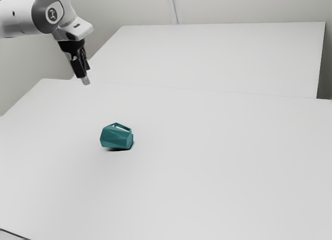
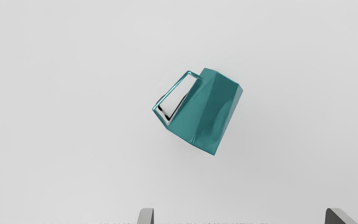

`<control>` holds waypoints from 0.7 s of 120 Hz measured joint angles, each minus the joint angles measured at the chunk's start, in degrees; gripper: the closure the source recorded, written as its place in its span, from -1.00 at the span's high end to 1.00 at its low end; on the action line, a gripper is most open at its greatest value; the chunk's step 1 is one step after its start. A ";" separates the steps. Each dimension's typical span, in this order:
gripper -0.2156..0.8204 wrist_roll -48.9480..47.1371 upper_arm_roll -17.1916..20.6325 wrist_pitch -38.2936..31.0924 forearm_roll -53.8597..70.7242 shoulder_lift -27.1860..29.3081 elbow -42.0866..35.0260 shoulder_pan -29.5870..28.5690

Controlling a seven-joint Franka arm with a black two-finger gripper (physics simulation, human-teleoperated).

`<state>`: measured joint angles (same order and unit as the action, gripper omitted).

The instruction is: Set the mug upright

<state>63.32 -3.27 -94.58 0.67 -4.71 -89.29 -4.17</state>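
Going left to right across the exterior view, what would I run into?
A thin dark line in the near corner, the black two-finger gripper, the teal faceted mug lying on its side, a narrow grey upright strip on the back wall.

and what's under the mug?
Mug lies on its side on the white table; dark shadow along its lower edge in the exterior view. The patch directly beneath is covered by its body, can't tell if anything's there.

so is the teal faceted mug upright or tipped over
Tipped over: the teal faceted mug lies on its side on the white table, its handle sticking out from the body.
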 joint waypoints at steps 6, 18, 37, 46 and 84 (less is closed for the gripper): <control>0.58 -0.27 -0.05 -0.30 -0.13 0.01 -0.06 -0.69; 0.58 -0.77 -0.19 -1.21 -1.44 2.29 -0.95 -1.53; 0.58 -1.62 -0.49 -3.31 -8.07 3.91 -3.14 -4.54; 0.58 -1.97 -0.70 -4.74 -13.50 2.48 -5.26 -6.56; 0.58 -8.80 -2.89 -15.20 -38.42 -4.14 -14.23 -17.26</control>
<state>54.52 -6.15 -109.78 -37.76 -8.85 -103.52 -21.43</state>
